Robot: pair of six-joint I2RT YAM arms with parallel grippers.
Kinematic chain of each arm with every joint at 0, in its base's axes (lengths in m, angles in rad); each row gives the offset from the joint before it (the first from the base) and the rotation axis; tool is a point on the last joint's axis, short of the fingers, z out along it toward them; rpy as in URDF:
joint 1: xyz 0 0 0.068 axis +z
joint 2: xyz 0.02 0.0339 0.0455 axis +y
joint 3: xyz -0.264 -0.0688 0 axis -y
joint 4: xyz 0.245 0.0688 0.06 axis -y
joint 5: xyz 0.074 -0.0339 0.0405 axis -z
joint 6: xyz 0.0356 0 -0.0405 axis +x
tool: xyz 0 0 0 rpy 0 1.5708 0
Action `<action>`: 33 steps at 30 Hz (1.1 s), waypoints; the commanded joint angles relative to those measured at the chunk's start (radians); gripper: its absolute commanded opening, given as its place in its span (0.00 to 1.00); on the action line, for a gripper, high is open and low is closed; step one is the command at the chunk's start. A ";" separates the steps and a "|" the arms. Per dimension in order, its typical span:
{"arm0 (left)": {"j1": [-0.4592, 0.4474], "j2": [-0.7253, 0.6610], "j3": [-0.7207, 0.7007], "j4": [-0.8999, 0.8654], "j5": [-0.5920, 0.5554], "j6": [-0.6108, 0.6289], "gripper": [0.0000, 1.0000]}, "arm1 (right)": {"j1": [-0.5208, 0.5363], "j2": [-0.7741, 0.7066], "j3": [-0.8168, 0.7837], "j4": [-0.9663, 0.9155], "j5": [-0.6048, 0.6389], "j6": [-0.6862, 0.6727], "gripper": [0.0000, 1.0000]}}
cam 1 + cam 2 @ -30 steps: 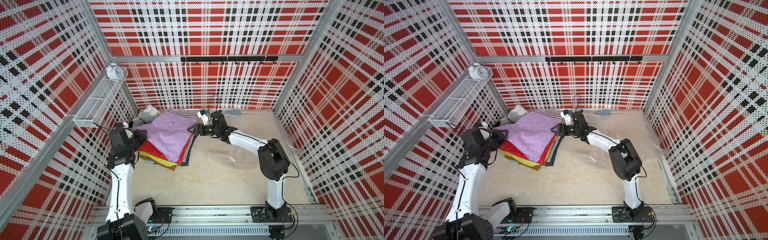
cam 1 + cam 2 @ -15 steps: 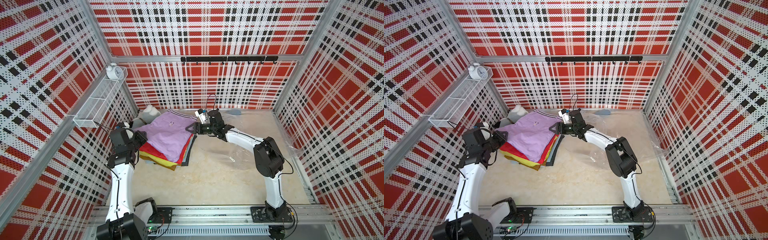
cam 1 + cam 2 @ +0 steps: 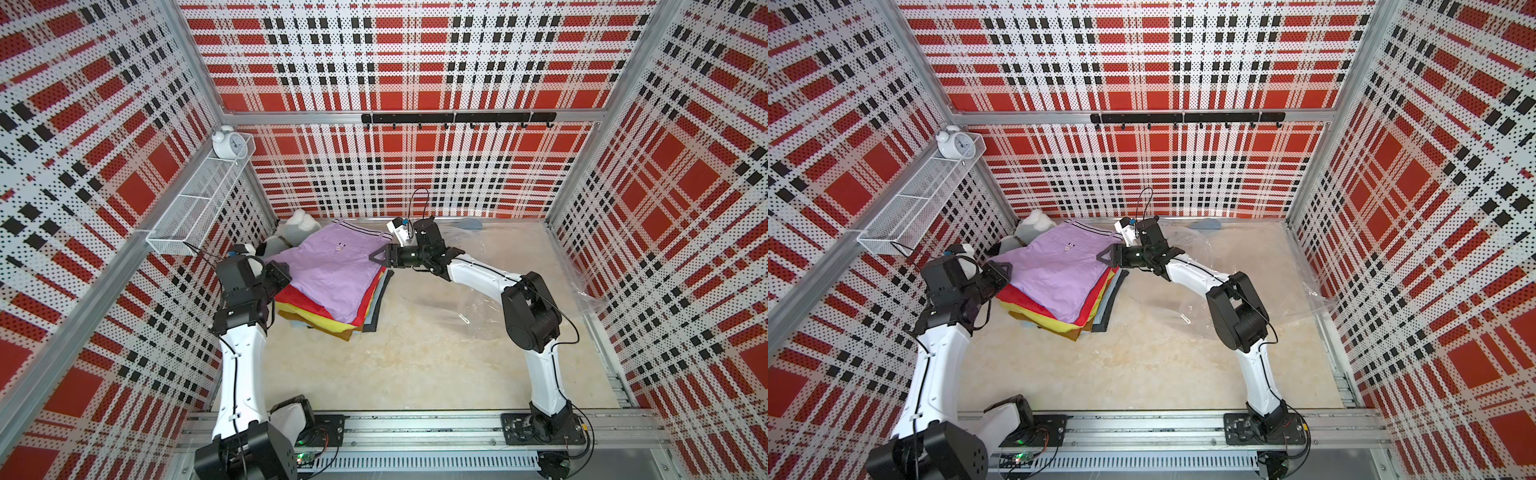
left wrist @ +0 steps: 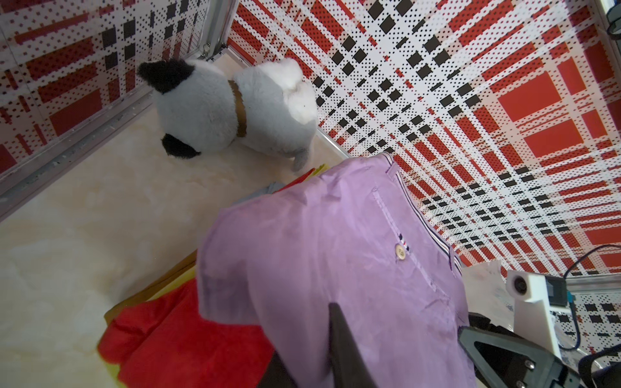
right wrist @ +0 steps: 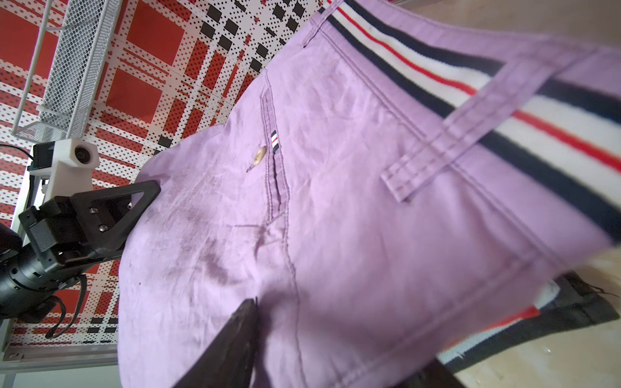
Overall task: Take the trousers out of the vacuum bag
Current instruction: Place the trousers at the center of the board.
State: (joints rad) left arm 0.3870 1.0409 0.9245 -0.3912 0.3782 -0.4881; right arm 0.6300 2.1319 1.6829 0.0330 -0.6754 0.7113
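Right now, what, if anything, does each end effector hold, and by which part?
The left end effector pinches the folded lilac cloth trousers by the corner on its own side. The right end effector straddles their opposite edge, jaws apart, holding nothing yet.

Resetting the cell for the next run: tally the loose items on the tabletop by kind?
trousers: 6, going by the colours showing in the stack
vacuum bag: 1
plush toy: 1
Total: 8
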 commanded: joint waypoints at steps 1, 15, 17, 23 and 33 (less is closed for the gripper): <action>0.034 -0.017 -0.002 0.026 -0.025 0.035 0.16 | 0.012 0.032 0.038 0.022 -0.011 0.004 0.55; 0.081 -0.005 -0.038 0.026 -0.026 0.082 0.16 | 0.023 -0.009 0.037 0.027 -0.019 -0.036 0.53; 0.086 -0.005 -0.042 0.027 -0.030 0.086 0.16 | 0.026 -0.016 0.038 0.022 -0.015 -0.042 0.53; 0.096 -0.007 -0.046 0.026 -0.056 0.090 0.15 | 0.027 -0.031 0.038 0.005 -0.001 -0.057 0.55; 0.099 -0.005 -0.049 0.028 -0.091 0.095 0.13 | 0.028 -0.042 0.061 -0.046 0.021 -0.088 0.56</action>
State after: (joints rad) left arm 0.4641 1.0409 0.8852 -0.3912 0.3531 -0.4137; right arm 0.6430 2.1296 1.7126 -0.0013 -0.6655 0.6441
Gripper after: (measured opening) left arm 0.134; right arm 0.564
